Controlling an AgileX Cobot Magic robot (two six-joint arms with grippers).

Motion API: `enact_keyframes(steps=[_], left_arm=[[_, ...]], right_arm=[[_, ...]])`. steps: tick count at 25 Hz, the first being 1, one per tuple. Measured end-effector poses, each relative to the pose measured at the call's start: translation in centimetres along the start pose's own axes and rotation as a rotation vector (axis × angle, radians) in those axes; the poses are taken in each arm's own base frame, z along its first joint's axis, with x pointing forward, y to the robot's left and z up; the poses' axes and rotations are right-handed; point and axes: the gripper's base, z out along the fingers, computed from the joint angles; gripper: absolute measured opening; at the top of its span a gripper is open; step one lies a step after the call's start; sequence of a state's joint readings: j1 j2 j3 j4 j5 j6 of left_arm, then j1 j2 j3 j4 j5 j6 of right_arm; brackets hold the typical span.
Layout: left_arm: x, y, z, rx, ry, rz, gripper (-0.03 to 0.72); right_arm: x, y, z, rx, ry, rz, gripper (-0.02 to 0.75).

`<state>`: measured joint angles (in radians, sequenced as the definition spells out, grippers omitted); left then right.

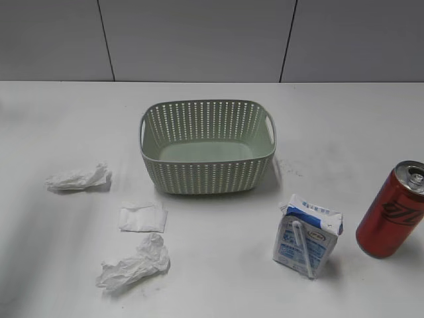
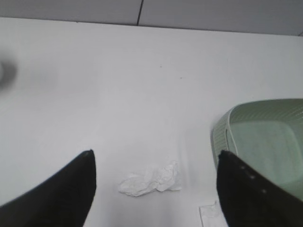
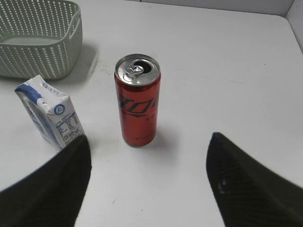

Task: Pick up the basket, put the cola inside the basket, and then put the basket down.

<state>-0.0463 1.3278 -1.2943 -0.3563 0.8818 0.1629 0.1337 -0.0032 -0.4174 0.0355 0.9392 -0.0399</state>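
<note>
The pale sage-green basket (image 1: 207,147) stands empty on the white table, mid-back; its corner shows in the left wrist view (image 2: 265,137) and the right wrist view (image 3: 40,38). The red cola can (image 1: 391,210) stands upright at the right edge, also in the right wrist view (image 3: 138,100). Neither gripper shows in the exterior view. My left gripper (image 2: 155,158) is open and empty above the table, left of the basket. My right gripper (image 3: 149,142) is open and empty, with the cola just ahead of its fingers.
A blue-and-white drink carton with straw (image 1: 307,235) stands left of the cola (image 3: 51,116). Crumpled white tissues lie left of the basket (image 1: 79,177) (image 1: 142,218) (image 1: 134,264); one shows between my left fingers (image 2: 150,179) in the left wrist view. A grey wall backs the table.
</note>
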Motion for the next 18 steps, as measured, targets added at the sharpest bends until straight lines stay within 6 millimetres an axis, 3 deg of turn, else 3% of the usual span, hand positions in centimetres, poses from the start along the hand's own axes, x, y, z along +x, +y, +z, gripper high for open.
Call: enact_keyframes(steps=[3,7,18], left_arm=[[-1.1,-0.7,2.7,0.035,0.092,0.020,0.595],[-1.7,-3.1,6.4,0.076,0.176,0.040,0.593],[1.4,-10.7,17.5,0.046,0.456,0.038,0.591]], right_arm=[[0.0,0.0,0.0,0.000,0.000,0.000,0.572],[0.0,0.0,0.0,0.000,0.000,0.000,0.572],[0.0,0.0,0.0,-0.001,0.000,0.001,0.572]])
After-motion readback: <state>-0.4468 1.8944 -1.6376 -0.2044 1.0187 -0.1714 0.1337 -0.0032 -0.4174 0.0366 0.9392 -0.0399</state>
